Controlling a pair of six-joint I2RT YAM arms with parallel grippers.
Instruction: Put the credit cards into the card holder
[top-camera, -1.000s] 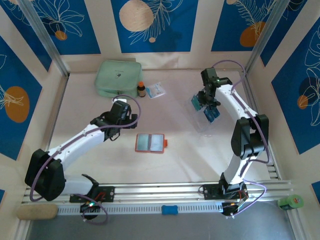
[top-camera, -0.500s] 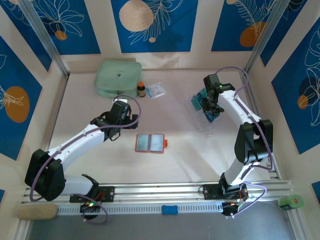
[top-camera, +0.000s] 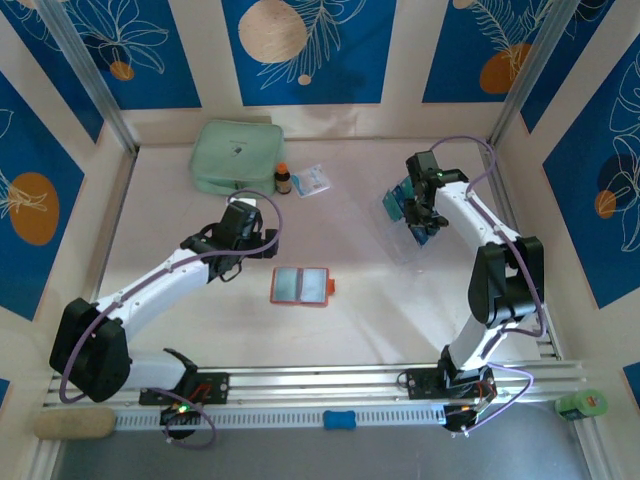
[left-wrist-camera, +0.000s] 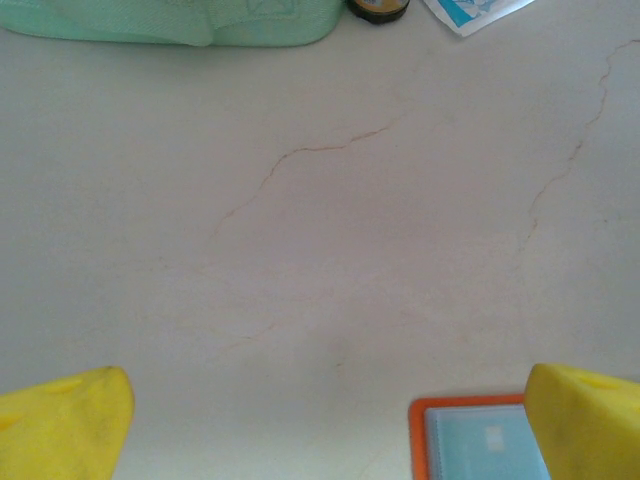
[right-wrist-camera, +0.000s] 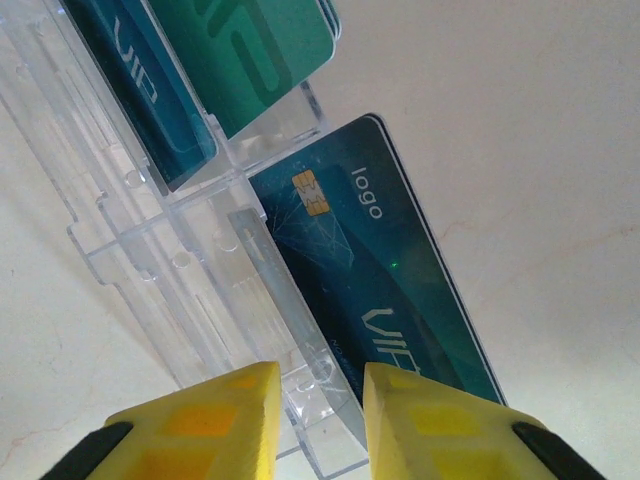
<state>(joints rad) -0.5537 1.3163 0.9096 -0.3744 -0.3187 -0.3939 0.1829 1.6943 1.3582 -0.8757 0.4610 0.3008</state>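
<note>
Moved: right gripper (right-wrist-camera: 318, 378), toward table's (top-camera: 350, 335) front edge.
Right arm: narrow gap at clear stand (right-wrist-camera: 180, 270); hold unclear.
Left arm: left gripper (left-wrist-camera: 330, 392) jaws apart.

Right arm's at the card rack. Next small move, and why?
Probably nudge the right fingers sideways toward the chip card before closing: their narrow gap sits over the clear rack, while the card's lower end runs behind one finger, not between them.

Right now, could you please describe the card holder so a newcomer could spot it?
On the pale table, look near the middle. The card holder lies open there, alone: flat, orange-edged, with pale pockets, unlike the green pouch at the back.
</note>
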